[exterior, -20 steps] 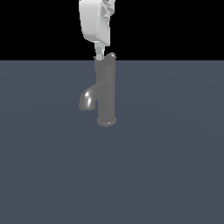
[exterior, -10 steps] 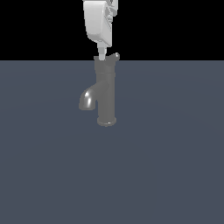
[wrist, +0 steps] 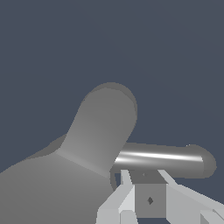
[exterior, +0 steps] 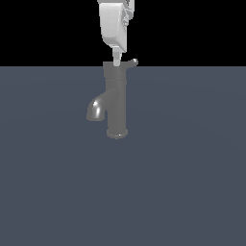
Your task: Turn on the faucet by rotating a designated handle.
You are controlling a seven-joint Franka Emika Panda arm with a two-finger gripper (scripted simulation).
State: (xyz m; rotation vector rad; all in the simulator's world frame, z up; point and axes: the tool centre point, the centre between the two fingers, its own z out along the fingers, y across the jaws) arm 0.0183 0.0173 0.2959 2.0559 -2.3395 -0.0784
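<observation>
The grey faucet [exterior: 116, 103] stands upright on its flared base, its shiny curved spout [exterior: 95, 109] pointing to the exterior view's left. The handle [exterior: 114, 73] caps the column, and its thin lever stub [exterior: 131, 62] sticks out toward the exterior view's right. My white gripper [exterior: 116, 61] hangs straight above the handle, fingers together with nothing held, tips at the cap's top edge just beside the stub. In the wrist view the handle [wrist: 98, 131] looms large and close, the lever stub [wrist: 168, 158] shows behind it, and my gripper [wrist: 148, 202] sits at the frame's edge.
A flat dark blue-grey surface [exterior: 182, 182] carries the faucet and stretches all around it. Black background fills the space above the horizon line. Nothing else shows.
My gripper has shifted toward the exterior view's right above the handle. The lever stub has swung slightly the same way.
</observation>
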